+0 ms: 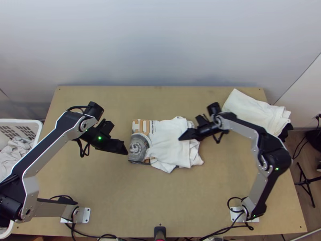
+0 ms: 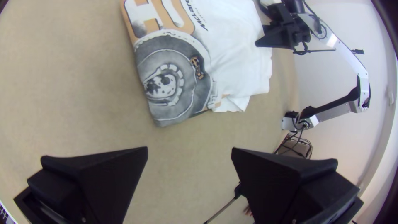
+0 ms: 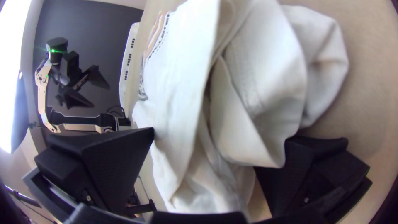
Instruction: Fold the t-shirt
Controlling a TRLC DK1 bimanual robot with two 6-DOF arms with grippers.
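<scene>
T-shirt (image 1: 168, 138) part-folded, mid bench (image 1: 100, 193). R gripper (image 3: 205, 150) jaws apart, astride bunched white end (image 3: 265, 87); closing there cd catch extra layers & skew fold. L gripper (image 2: 189, 148) jaws apart, off printed end (image 2: 166, 83): nothing pinned, so cloth may slide w/ any pull

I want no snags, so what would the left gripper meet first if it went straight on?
Probably the shirt, at its grey-printed end, going by the top view; the left gripper hangs well above the bench.
</scene>
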